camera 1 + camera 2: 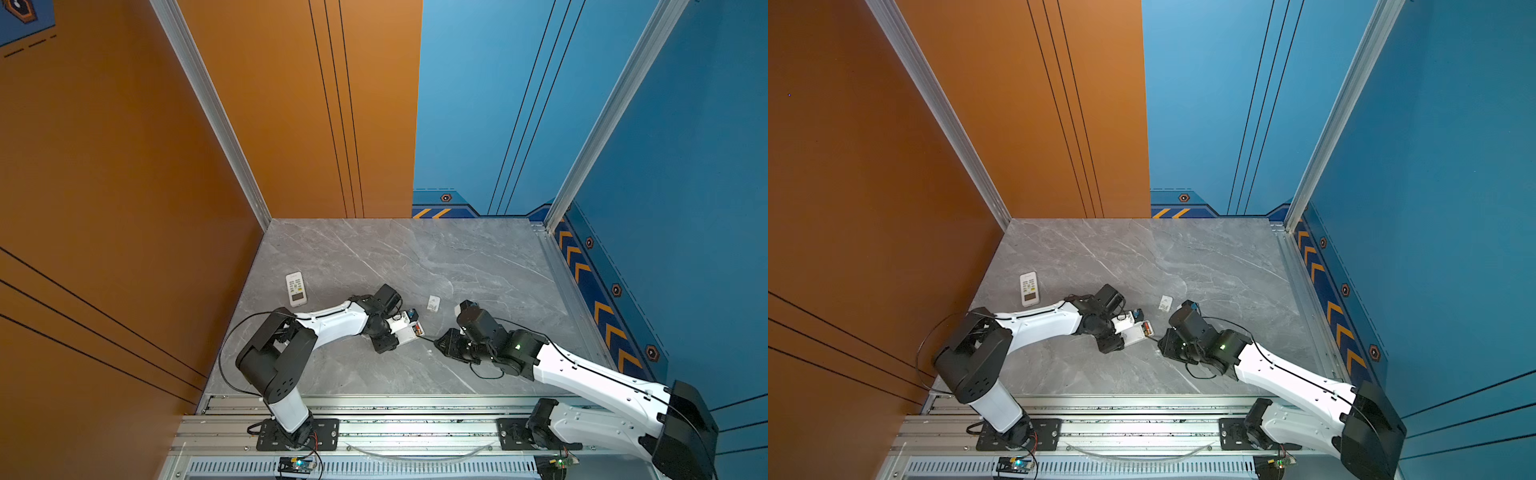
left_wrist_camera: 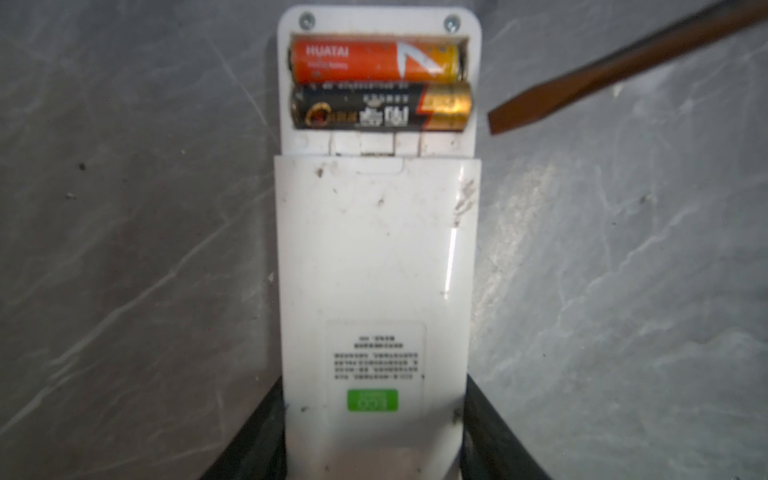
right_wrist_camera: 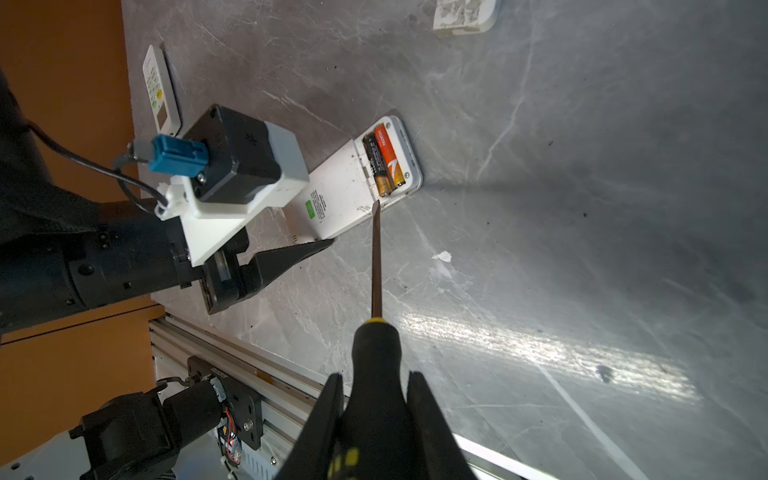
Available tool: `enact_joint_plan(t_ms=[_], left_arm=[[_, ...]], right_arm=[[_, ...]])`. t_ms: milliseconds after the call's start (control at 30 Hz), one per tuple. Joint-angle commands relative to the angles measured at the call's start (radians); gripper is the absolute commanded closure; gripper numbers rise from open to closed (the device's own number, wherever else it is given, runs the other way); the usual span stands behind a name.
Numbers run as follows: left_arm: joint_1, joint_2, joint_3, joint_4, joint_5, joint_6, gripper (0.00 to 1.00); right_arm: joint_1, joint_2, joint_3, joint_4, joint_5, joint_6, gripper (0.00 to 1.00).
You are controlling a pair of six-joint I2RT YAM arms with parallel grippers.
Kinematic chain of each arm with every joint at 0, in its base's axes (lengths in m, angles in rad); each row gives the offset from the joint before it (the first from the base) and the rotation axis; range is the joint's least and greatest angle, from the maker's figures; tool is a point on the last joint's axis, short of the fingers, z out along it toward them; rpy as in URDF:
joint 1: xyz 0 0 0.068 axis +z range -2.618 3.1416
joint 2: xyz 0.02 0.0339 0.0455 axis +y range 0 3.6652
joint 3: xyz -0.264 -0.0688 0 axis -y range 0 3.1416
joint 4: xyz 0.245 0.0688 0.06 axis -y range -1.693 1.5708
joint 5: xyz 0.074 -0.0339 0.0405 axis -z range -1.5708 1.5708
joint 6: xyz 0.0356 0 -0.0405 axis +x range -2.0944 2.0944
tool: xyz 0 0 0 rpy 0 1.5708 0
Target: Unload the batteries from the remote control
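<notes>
Remote control (image 2: 374, 249) lies back-up on the table (image 1: 415, 257), battery bay uncovered.

- Both cells sit in the bay, side by side. The orange-red battery (image 2: 365, 60) is nearest the remote's screwed end and the black battery (image 2: 374, 110) is next inward, its gold end toward the tool.
- Left end effector (image 2: 374, 386) clamps the remote's label end, one finger on each long side.
- Right end effector (image 3: 376, 376) is closed on the handle of a screwdriver (image 3: 377, 266). The blade tip is just beside the remote's long edge, level with the gold end and not touching the cell.
- A small white cover (image 1: 433, 302) lies near the remote. A second remote (image 1: 296, 288) lies well apart from it.

Step in hand, by my reading: levering out the first cell; none is out yet. The next move calls for bringing the blade over the rim and under the gold end, then prising gently upward while the left clamp keeps the remote from skidding. Too steep a stab risks slipping off the cell.
</notes>
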Motion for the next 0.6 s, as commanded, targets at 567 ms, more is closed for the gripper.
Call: enact_joint_plan(t_ms=[567], left_arm=[[-0.013, 0.029, -0.049, -0.073, 0.03, 0.016, 0.89]], right_arm=[[-0.017, -0.001, 0.014, 0.0, -0.014, 0.012, 1.0]])
